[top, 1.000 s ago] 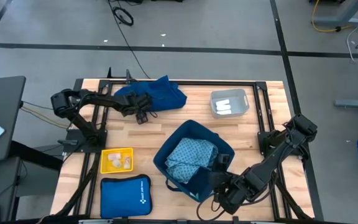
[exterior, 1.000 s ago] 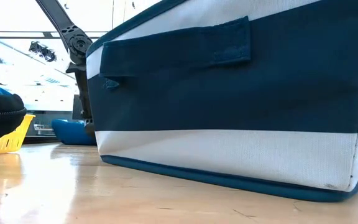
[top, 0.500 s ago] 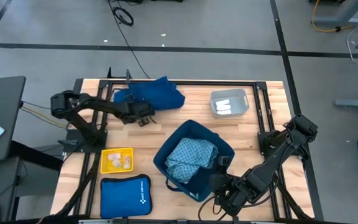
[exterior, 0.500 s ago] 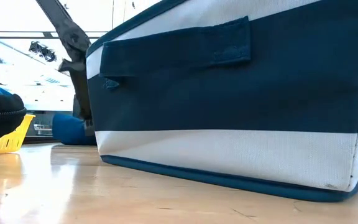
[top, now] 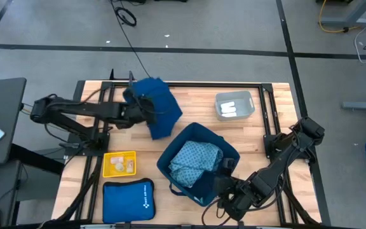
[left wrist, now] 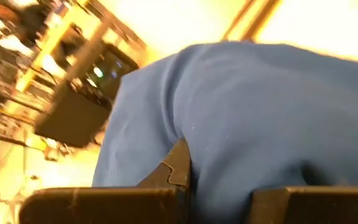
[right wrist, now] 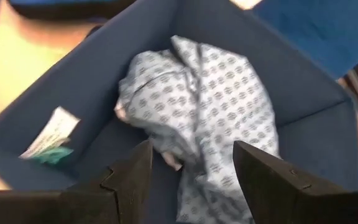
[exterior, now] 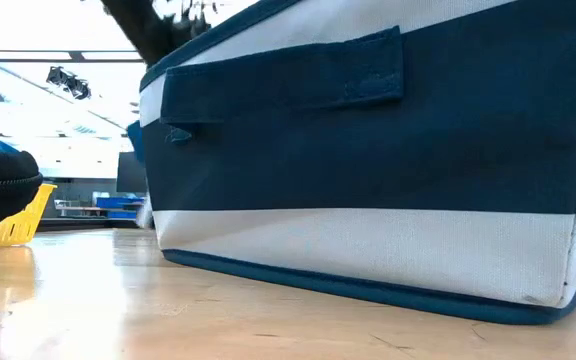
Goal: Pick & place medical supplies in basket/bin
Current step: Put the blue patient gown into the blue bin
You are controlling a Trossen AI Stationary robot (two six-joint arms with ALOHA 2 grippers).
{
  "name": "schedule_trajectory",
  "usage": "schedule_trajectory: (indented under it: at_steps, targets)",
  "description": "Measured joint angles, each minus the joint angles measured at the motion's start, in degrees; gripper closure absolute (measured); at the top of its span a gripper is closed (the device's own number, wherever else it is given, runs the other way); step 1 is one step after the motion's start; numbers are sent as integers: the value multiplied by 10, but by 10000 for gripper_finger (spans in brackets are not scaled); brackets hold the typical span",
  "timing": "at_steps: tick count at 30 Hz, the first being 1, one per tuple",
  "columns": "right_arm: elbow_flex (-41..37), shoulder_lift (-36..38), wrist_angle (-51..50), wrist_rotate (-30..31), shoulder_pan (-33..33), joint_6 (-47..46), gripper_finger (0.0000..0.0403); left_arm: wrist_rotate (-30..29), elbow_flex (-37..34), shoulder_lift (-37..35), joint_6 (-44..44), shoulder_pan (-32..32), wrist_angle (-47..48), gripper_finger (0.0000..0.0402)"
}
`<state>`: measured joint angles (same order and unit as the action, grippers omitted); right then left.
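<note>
The left end effector (top: 143,109) is closed on the dark-blue cloth (top: 159,109) and holds it clear of the surface (top: 272,114) at the far left-centre. The cloth hangs from the grip as a bunched drape, and its long axis in the high view runs from the far side toward the near side, with the loose lower end pointing at the basket (top: 229,150). In the left wrist view, blue fabric (left wrist: 247,118) fills the frame right in front of the fingers (left wrist: 104,205), which are pinched on a fold.

The relation that matters for the coming move is that the basket lies to the right of and nearer than the held cloth, just beyond its trailing end. Its open mouth faces upward and already holds the teal speckled cloth (top: 194,162). The left arm alone has the cloth, so the carry is likely to the right and toward the near edge, with the trailing end lifted over the basket's far-left rim.

The right end effector (right wrist: 191,165) hovers over the basket's near-right corner with its fingers apart and nothing between them. It looks down on the speckled cloth (right wrist: 197,93) and a small packet (right wrist: 50,137) inside. It could crowd the drop. A clear tray (top: 235,105) with white rolls, a yellow tray (top: 119,163) and a blue pouch (top: 128,200) lie apart from the path.
</note>
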<state>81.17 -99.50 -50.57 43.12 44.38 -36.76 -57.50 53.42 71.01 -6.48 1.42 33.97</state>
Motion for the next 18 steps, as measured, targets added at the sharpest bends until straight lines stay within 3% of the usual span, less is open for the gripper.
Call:
schedule_trajectory:
  at_steps: [4,10,18]
  targets:
    - [0,0,1,35,-13,6,170,-35,82,-4,63,-12,4,370]
    - [0,0,1,44,-21,16,170,-32,167,-4,167,-36,-50,370]
    - [0,16,-37,131,4,-48,170,-24,202,30,190,-123,-61,370]
